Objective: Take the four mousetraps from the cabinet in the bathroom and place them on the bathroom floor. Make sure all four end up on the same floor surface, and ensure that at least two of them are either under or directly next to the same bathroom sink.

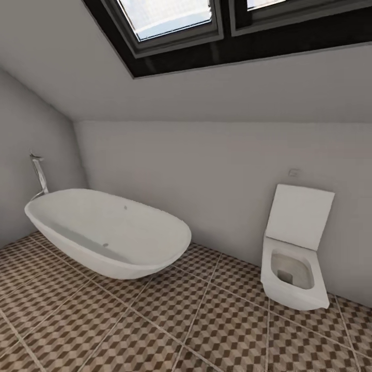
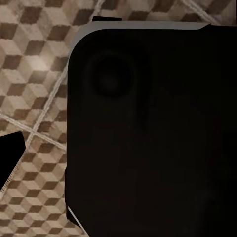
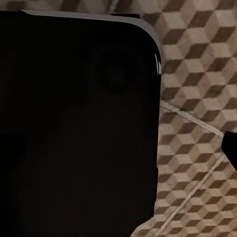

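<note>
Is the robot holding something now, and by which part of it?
It cannot be told: both wrist views show a dark body over the bathroom floor, and no mousetrap is seen.

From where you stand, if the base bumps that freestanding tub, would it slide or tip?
The bathtub probably would not budge: it is large and thick-walled, so likely heavy. Its wide oval body sits low on the bathroom floor, so tipping seems unlikely. The thin faucet behind it looks more fragile.

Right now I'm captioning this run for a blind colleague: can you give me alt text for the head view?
A white freestanding bathtub sits at the left and a white toilet with its lid raised at the right, both on the bathroom floor of cube-patterned brown and beige tiles. Behind them rises a plain pale wall under a sloped ceiling with dark-framed skylights.
</note>
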Motion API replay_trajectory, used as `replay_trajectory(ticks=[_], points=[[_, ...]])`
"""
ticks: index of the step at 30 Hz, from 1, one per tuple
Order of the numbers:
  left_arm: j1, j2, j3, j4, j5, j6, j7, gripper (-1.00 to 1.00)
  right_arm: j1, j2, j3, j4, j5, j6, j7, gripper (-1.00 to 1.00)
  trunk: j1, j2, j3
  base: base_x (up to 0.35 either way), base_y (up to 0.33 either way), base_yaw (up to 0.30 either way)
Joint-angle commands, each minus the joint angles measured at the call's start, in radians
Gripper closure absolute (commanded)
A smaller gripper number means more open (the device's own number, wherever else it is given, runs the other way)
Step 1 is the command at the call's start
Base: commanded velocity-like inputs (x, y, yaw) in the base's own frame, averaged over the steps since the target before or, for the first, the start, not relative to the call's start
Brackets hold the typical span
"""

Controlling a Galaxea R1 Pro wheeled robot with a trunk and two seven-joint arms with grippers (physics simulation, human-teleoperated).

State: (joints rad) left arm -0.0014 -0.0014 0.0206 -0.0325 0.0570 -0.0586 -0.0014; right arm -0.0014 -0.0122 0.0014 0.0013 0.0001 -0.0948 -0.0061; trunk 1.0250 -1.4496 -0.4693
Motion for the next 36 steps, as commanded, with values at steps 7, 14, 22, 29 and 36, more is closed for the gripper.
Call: replay_trajectory(ticks=[7,14,22,29,36], points=[[0.000,0.000,0.001,0.000,0.006,-0.003,0.000,-1.00,0.000,0.000,0.000,0.000,0.000,-0.003,-0.001,-1.00,0.000,0.000,-0.001,0.000,0.000,-0.250],[0.000,0.000,0.001,0.000,0.006,-0.003,0.000,-1.00,0.000,0.000,0.000,0.000,-0.001,-0.003,-0.001,-1.00,0.000,0.000,0.000,0.000,0.000,-0.250],[0.000,0.000,0.001,0.000,0.006,-0.003,0.000,-1.00,0.000,0.000,0.000,0.000,-0.007,-0.003,-0.002,-1.00,0.000,0.000,0.002,0.000,0.000,-0.250],[0.000,0.000,0.001,0.000,0.006,-0.003,0.000,-1.00,0.000,0.000,-0.002,0.000,-0.010,-0.003,-0.002,-1.00,0.000,0.000,0.004,0.000,0.000,-0.250],[0.000,0.000,0.002,0.000,0.006,-0.003,0.000,-1.00,0.000,0.000,-0.003,0.000,-0.010,-0.003,-0.002,-1.00,0.000,0.000,0.007,0.000,0.000,-0.251]])
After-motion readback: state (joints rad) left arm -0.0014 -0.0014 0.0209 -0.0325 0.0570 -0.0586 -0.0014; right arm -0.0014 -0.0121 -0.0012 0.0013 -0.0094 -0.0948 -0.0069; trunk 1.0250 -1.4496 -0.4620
